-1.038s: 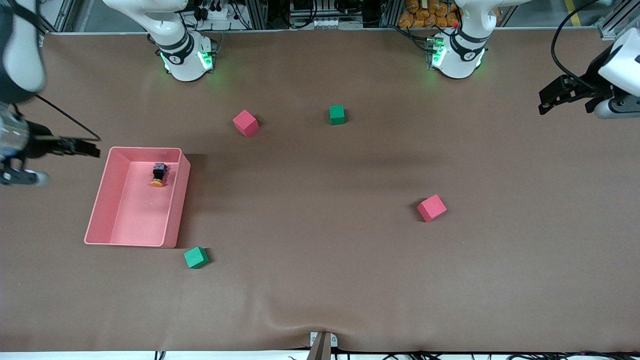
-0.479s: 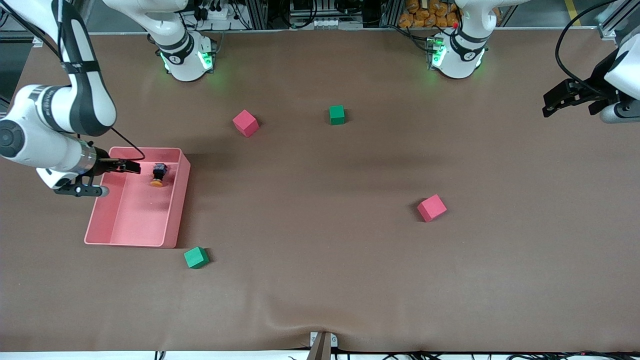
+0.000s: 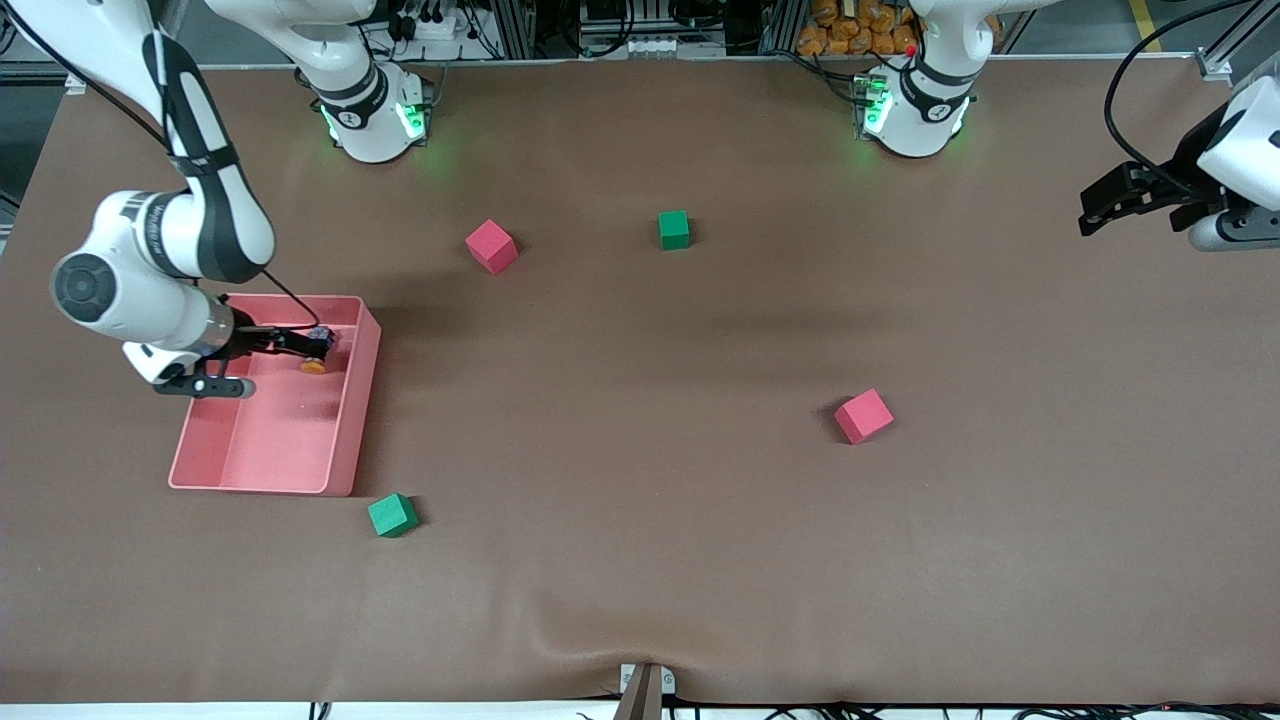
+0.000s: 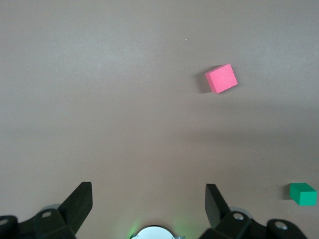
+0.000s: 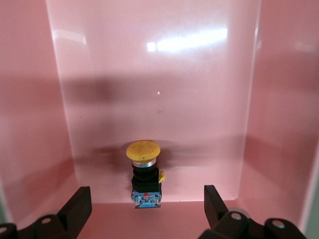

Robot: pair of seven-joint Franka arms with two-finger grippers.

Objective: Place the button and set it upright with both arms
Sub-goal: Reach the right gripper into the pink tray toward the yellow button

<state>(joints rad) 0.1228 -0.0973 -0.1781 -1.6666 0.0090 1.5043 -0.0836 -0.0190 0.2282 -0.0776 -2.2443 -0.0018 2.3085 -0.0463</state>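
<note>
Hovering over a smooth, glossy pink bin (image 3: 345,400), my right gripper (image 3: 300,343) has its black fingers spread wide, holding nothing. The bin (image 5: 30,124) is a shallow rectangular tray with thin upright walls that catch the light. The button (image 5: 144,174) lies on its side on the bin's floor, near the wall farthest from the front camera: a rounded orange cap, a silver collar, then a short black blocky body with a bit of blue at its end. In the front view the button (image 3: 316,356) sits just off my fingertips.

My left gripper (image 3: 1105,200) waits, released, above the bare brown cloth table (image 3: 640,560) at its own end.

Matte foam cubes dot the table: a red cube (image 3: 491,245), a green cube (image 3: 674,229), another red cube (image 3: 863,415), and another green cube (image 3: 392,514) just beside the bin's nearest corner.
</note>
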